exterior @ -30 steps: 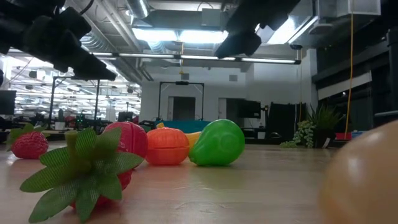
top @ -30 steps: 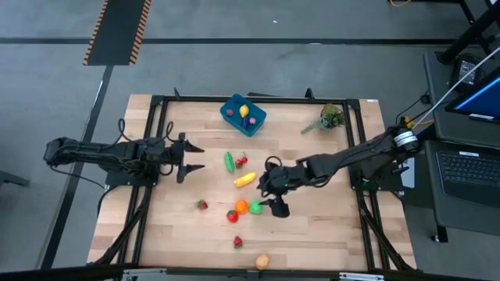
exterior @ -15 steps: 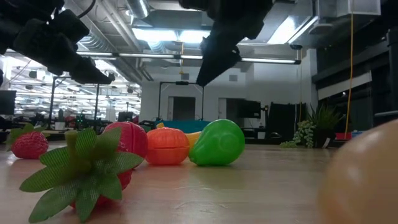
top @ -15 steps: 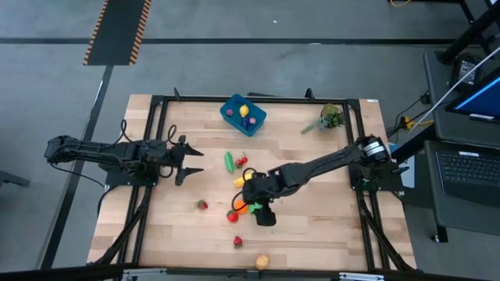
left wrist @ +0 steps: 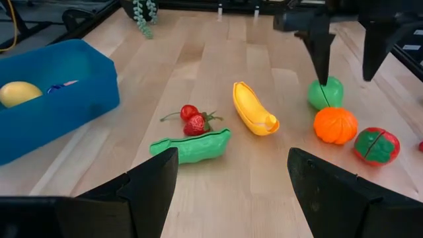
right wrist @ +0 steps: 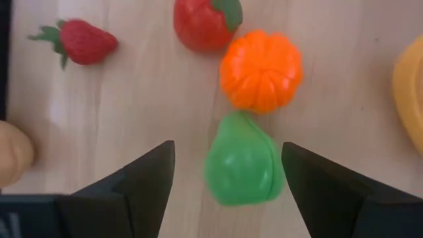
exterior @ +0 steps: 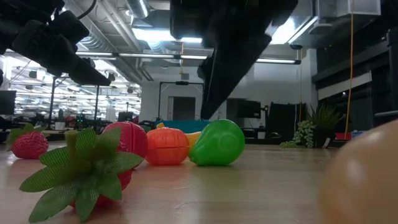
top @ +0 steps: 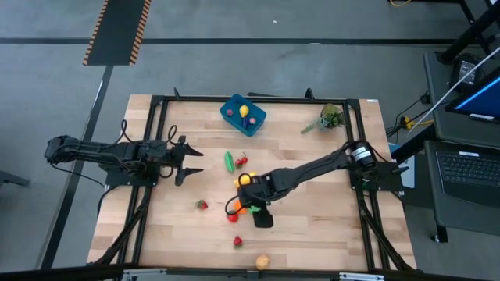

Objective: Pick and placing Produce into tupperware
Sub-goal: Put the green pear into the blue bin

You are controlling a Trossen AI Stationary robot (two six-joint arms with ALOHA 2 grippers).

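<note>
A green pear (right wrist: 242, 165) lies on the table beside an orange fruit (right wrist: 261, 69) and a red fruit (right wrist: 205, 23). My right gripper (right wrist: 225, 178) hangs open just above the pear, pointing steeply down, one finger on each side and apart from it; in the left wrist view the right gripper (left wrist: 344, 66) stands over the pear (left wrist: 325, 92). The blue tupperware (top: 243, 114) at the far middle holds a yellow fruit (left wrist: 16, 92). My left gripper (top: 195, 158) waits open at the left.
A yellow banana (left wrist: 254, 109), a green pod (left wrist: 192, 145) and cherries (left wrist: 195, 122) lie between the tupperware and the pear. Two strawberries (top: 202, 204) (top: 237, 243) and a tan fruit (top: 262, 261) lie nearer the front edge. A plant sprig (top: 331, 119) sits far right.
My right gripper has reached toward the table's left, come down and tipped more steeply downward, ending over the green pear. Its fingers have stayed open. The produce has not moved.
</note>
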